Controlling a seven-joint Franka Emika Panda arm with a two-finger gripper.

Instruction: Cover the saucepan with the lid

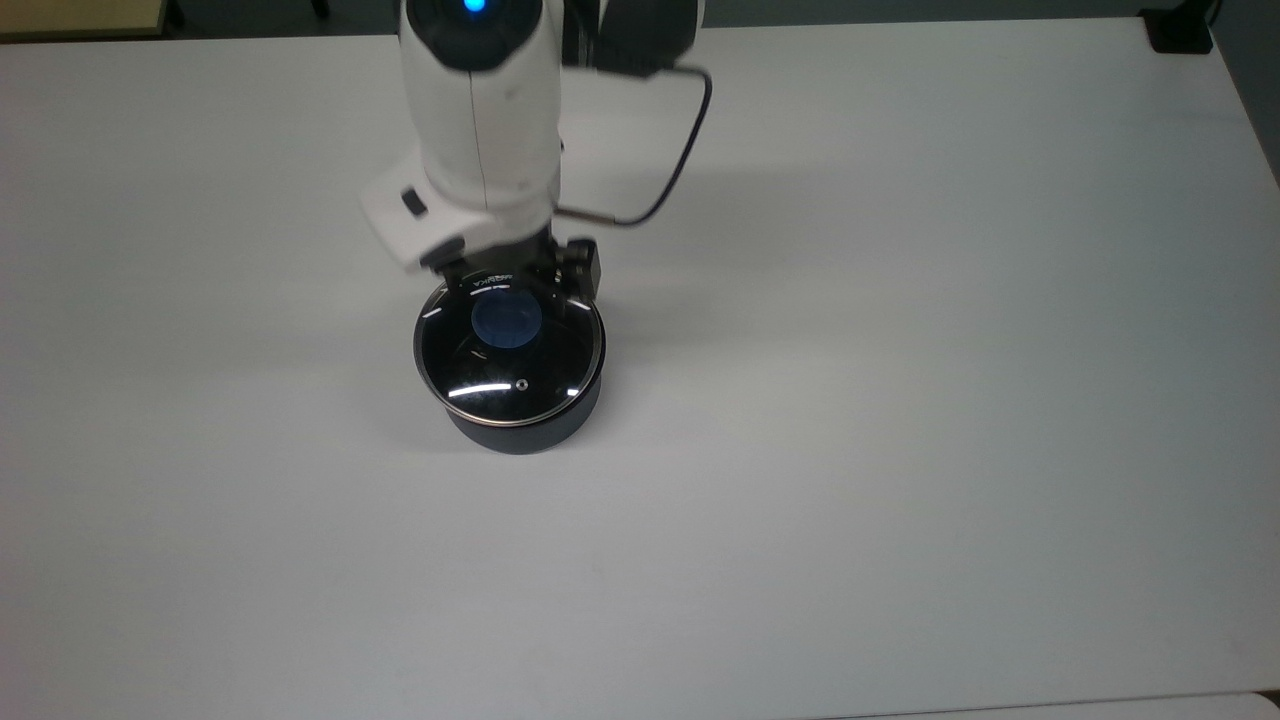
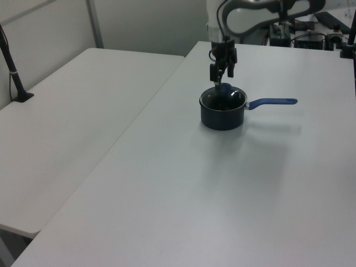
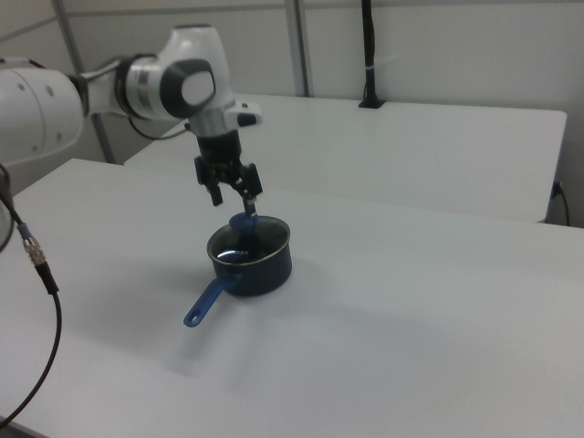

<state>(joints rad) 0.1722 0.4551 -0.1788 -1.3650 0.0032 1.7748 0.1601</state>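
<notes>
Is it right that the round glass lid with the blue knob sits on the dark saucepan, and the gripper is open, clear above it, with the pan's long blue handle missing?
Not quite: the handle is there. The right view shows the long blue handle sticking out from the dark saucepan. The rest holds: the round glass lid with the blue knob sits on the pan, and the gripper is open, clear above it.

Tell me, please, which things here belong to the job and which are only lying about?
Belong to the job:
- round clear glass lid with blue knob, sitting on the pan
- small dark saucepan with long blue handle
- robot gripper, jaws open above the knob

Only lying about:
- black post on the neighbouring white table
</notes>
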